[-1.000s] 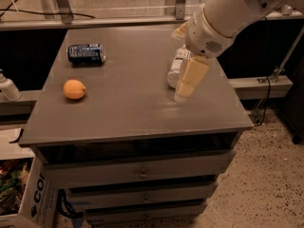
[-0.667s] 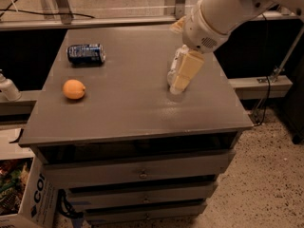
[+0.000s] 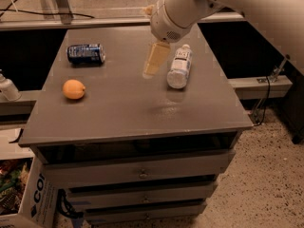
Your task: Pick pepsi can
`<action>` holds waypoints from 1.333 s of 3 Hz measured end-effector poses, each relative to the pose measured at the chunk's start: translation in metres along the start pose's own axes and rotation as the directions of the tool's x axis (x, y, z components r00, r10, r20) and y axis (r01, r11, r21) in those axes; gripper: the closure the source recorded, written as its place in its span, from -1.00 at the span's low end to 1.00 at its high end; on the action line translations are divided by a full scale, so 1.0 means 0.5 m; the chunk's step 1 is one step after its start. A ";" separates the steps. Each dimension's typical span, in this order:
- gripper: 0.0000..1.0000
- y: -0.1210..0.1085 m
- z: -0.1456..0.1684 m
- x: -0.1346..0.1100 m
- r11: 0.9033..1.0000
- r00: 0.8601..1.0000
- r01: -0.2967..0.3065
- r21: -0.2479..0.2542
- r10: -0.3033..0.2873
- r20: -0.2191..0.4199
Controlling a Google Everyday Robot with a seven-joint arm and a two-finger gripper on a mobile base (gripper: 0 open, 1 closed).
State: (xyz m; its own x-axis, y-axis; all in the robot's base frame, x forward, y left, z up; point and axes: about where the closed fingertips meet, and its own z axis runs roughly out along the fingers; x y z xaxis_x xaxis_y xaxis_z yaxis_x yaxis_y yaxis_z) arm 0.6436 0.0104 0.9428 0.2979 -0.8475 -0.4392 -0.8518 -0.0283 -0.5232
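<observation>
The gripper (image 3: pixel 153 64) hangs over the rear middle of the table (image 3: pixel 133 113), just beside a clear bottle (image 3: pixel 179 66) lying on its side. It appears to carry nothing, and it is fully open. The pepsi can (image 3: pixel 85 53) lies on its side at the rear left, well apart from the gripper, behind an orange (image 3: pixel 74 89).

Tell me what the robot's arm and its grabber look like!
The arm is smooth, white and thick, like a fat rounded tube, ending in a round wrist. The gripper is pale cream-yellow, slimmer than the arm, tapering downward. It hangs over the grey table, beside the clear bottle. No cables or markings show on it.
</observation>
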 end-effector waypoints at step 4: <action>-1.00 -0.111 0.238 -0.069 0.996 0.997 0.040 -0.073 -0.045 -0.069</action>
State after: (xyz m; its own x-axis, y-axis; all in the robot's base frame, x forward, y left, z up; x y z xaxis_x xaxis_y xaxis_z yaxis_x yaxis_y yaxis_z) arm 0.7317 0.1044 0.9001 0.3058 -0.8798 -0.3638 -0.8685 -0.1012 -0.4853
